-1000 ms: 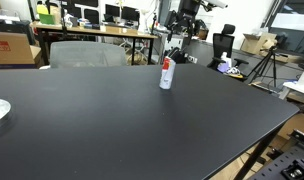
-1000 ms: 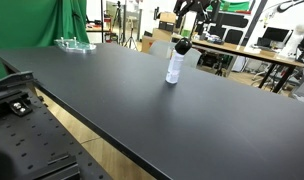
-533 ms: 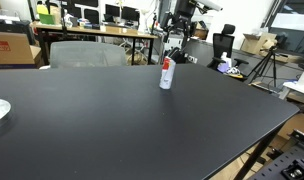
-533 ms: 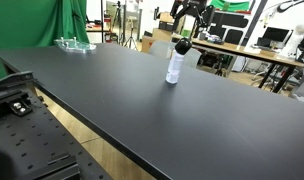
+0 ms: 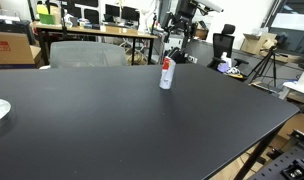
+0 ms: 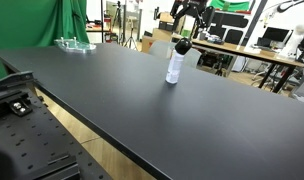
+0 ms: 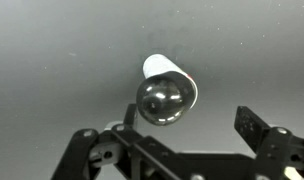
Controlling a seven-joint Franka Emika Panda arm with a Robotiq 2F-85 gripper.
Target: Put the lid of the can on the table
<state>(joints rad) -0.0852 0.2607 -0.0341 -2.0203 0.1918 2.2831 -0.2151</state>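
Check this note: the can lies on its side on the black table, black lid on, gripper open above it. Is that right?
Not quite. The can stands upright on the table, as both exterior views show. The rest holds: the lid is on, and the gripper is open above it.

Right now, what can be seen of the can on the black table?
The can is a slim white cylinder with a red label. It stands upright on the matte black table, towards the far edge in both exterior views. Its glossy black round lid is on. Only the table touches it; the open tool hangs above, clear of the lid.
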